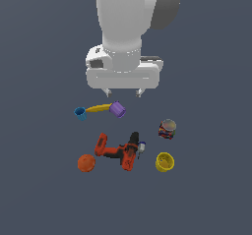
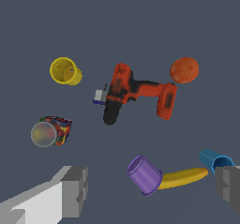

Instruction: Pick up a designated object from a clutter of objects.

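Observation:
The small plain orange-red ball (image 1: 86,163) lies on the floor at the exterior view's left, next to the base of the red-and-black drill (image 1: 119,151). It also shows in the wrist view (image 2: 184,70), beside the drill (image 2: 136,93). My gripper (image 1: 123,92) hangs open and empty high above the clutter, over the purple cup (image 1: 117,109) and well apart from the ball. In the wrist view its two fingers (image 2: 75,190) stand wide apart with nothing between them.
A yellow banana (image 1: 98,108) lies between the purple cup and a blue cup (image 1: 80,113). A printed can (image 1: 167,129) and a yellow cup (image 1: 165,161) lie at the exterior view's right. In the wrist view: can (image 2: 50,131), yellow cup (image 2: 65,71), purple cup (image 2: 145,175).

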`<state>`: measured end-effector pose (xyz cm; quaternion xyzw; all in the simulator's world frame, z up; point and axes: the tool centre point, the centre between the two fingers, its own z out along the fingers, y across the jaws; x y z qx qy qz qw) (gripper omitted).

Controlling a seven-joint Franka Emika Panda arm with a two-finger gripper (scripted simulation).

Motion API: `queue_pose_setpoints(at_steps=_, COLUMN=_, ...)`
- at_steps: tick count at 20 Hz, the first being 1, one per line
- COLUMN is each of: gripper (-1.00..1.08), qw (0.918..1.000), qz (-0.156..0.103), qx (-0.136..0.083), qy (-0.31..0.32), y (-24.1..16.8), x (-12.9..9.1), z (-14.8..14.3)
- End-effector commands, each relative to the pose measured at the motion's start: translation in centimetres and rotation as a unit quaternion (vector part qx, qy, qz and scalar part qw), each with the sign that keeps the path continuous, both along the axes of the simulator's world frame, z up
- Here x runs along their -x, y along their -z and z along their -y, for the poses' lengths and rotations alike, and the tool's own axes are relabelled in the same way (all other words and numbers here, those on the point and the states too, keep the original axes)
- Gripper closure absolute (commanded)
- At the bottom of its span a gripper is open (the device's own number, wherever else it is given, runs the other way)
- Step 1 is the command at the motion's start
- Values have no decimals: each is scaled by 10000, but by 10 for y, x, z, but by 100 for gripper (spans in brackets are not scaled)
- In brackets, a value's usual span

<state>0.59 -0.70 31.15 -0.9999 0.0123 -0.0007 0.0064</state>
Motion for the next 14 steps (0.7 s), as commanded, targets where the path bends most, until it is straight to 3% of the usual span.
queue_pose_setpoints(at_steps=1, gripper=-92, qw=10000, qz=0, qx=0, qy=0, y=0, x=0, z=0)
queue_pose_setpoints(at_steps=9, gripper=-92, qw=9999, qz=46, qx=-113, qy=-67, y=-1, x=0, z=-29)
queue_pose_setpoints(at_steps=14, gripper=-92, qw=9999, qz=48, qx=-118, qy=-85, y=-1, x=1, z=-30)
